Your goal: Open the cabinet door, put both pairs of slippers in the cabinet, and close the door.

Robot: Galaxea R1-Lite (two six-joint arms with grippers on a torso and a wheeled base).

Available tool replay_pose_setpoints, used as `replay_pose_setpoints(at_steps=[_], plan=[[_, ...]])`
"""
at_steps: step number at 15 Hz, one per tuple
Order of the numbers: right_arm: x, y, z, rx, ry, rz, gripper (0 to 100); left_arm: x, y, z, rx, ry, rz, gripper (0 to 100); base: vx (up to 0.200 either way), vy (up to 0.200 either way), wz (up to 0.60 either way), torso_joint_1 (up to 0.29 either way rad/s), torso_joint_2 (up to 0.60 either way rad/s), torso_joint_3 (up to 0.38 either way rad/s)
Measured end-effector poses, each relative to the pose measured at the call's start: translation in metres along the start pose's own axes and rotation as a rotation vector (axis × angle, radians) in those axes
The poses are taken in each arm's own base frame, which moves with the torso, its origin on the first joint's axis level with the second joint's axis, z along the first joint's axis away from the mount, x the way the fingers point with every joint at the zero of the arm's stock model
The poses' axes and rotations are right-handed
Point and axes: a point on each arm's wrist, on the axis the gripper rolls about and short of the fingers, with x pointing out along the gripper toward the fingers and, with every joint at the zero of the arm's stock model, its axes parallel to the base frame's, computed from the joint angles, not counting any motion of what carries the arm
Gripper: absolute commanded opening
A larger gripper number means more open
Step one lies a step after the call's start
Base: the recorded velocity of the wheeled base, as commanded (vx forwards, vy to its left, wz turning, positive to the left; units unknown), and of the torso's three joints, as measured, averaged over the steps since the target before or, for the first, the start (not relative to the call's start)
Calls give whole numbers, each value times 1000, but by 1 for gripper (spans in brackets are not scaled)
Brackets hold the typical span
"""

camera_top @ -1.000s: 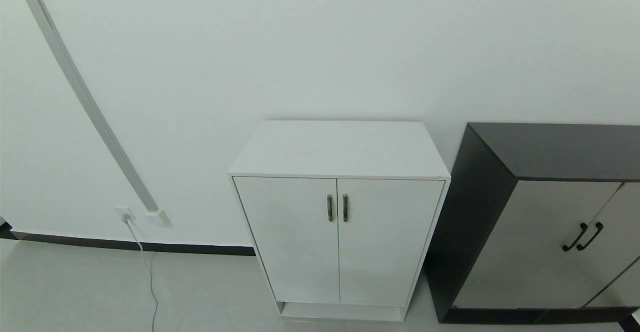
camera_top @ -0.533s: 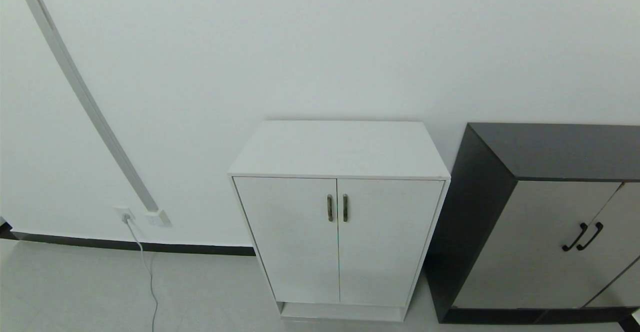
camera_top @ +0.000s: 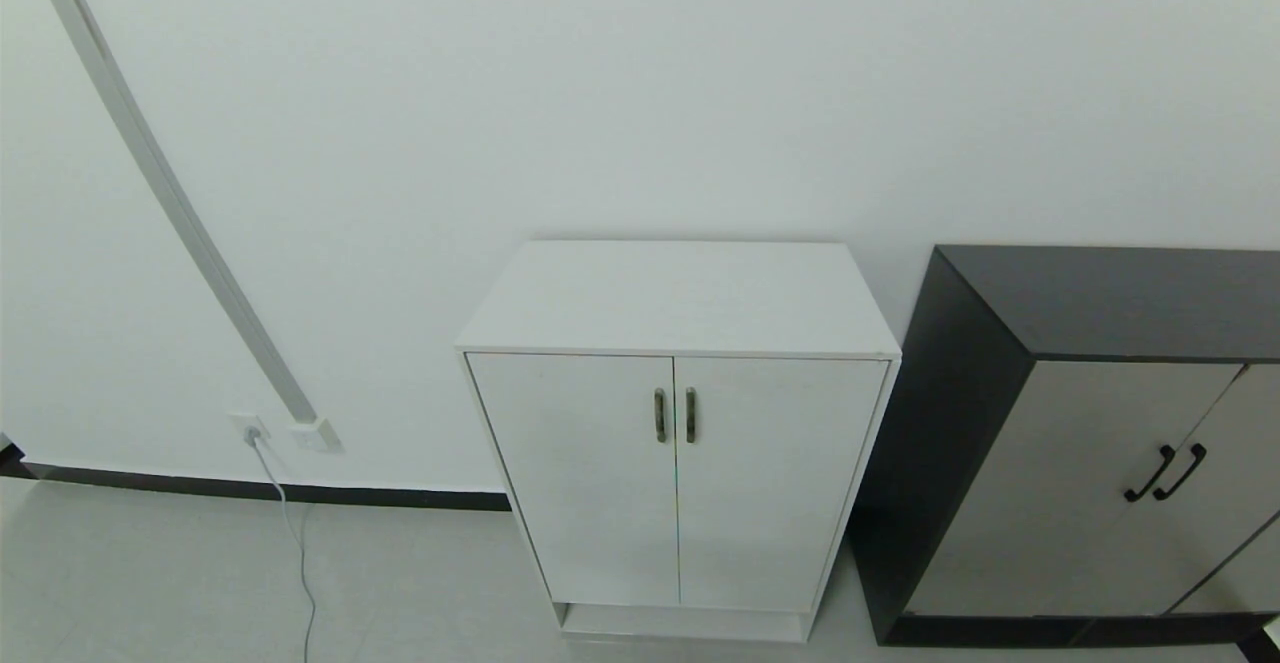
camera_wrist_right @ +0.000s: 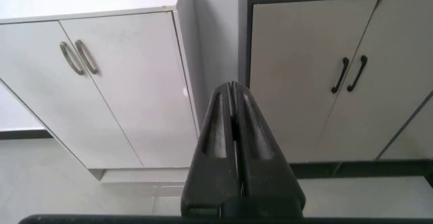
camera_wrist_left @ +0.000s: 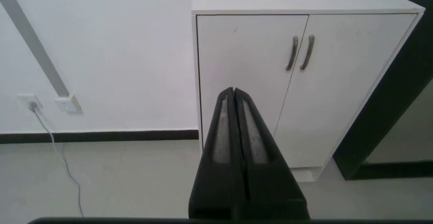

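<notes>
- Left gripper (camera_wrist_left: 233,91) and right gripper (camera_wrist_right: 232,85) are each pressed closed, holding nothing.
- White cabinet (camera_top: 680,483) stands on the grey floor (camera_top: 150,583) against the wall (camera_top: 640,93), with both doors closed.
- Black cabinet (camera_top: 1080,483) stands just beside it on the right, and a wall socket (camera_top: 250,431) is to the left.

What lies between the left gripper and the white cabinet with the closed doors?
In the left wrist view the stretch is bare: just grey floor between the shut left gripper and the white cabinet.

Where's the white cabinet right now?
Head view centre, against the wall: white cabinet, black cabinet close on its right, wall socket to its left.
</notes>
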Motion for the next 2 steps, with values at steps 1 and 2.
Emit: replay_pose_setpoints(at_steps=[1,2], plan=[[0,0,0,0,-1,0,0,0,0,0,0,0,0,0,0,0,0,0,0,0],[0,0,0,-2,-1,0,0,0,0,0,0,0,0,0,0,0,0,0,0,0]])
